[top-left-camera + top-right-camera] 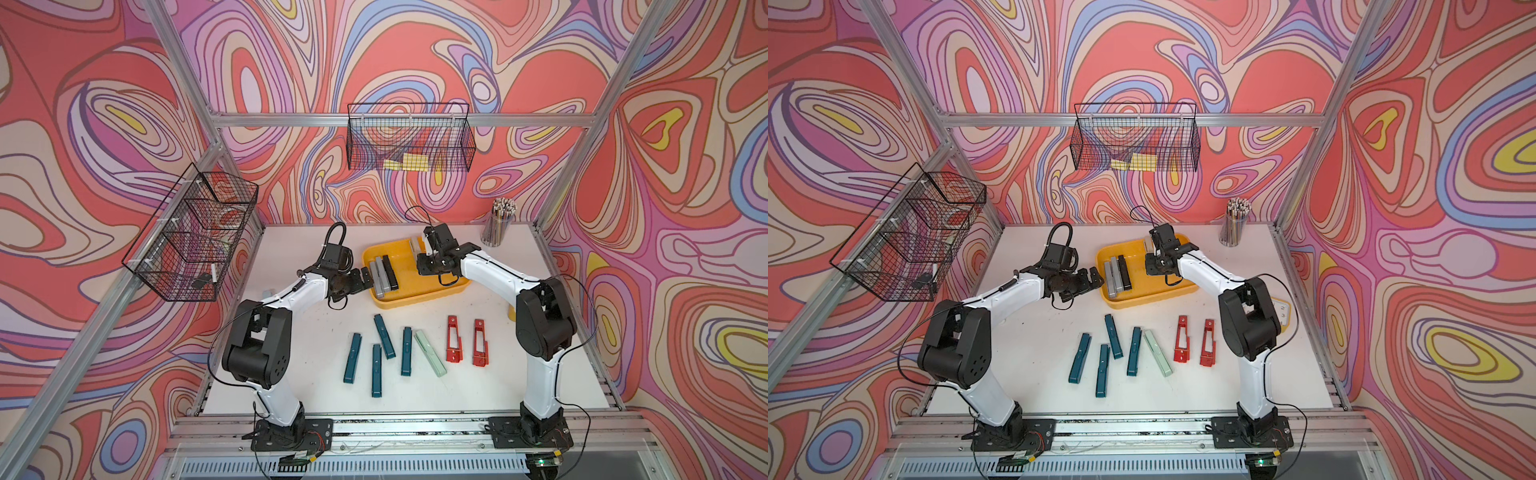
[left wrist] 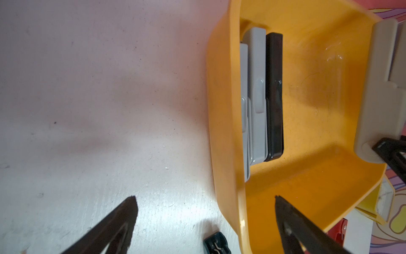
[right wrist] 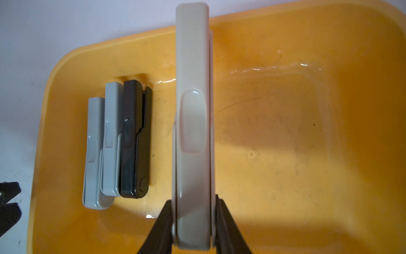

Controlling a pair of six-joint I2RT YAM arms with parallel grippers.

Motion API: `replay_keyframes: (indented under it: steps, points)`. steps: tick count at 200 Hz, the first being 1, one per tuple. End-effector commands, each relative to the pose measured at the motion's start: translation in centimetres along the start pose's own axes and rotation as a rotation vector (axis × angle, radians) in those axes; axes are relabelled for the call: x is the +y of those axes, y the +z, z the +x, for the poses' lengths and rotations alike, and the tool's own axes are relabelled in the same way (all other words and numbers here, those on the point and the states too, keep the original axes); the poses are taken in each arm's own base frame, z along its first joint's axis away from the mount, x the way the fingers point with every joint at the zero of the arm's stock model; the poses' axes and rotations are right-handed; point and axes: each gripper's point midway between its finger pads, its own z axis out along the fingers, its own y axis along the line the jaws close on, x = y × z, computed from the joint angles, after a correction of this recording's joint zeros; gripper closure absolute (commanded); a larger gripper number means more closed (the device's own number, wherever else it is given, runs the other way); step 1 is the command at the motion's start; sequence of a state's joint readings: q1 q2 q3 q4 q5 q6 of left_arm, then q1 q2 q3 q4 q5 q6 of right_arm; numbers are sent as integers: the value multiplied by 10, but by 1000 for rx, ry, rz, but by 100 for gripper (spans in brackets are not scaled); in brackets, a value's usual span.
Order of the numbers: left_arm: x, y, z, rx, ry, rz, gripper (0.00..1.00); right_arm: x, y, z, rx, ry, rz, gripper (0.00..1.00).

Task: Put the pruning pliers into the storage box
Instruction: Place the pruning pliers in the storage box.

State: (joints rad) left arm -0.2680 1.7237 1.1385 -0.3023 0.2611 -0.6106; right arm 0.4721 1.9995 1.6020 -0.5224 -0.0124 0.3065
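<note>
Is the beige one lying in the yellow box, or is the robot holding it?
Held. The right gripper pinches the beige pliers by one end over the storage box; whether the tip touches it, cannot tell.

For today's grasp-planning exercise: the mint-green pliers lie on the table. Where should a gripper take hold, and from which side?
Probably across the narrow width of the mint-green pliers, at mid-length or slightly nearer the robot, coming straight down. They lie flat and slanted, so turn the jaws to that slant; the neighbouring teal pliers crowd the far end.
</note>
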Motion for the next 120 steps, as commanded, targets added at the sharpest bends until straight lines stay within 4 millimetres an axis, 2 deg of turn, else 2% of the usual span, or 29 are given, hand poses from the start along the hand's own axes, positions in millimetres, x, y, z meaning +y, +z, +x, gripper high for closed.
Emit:
replay_keyframes:
  steps: [1,62,120]
  points:
    - [-5,-10,-8,-34,6,15,1,5,10,3,-7,-15,12,89]
    - [1,-18,-5,-42,19,-16,1,14,27,4,15,-28,-1,88]
    - [0,-10,-7,-34,14,-12,1,18,45,20,56,-43,2,88]
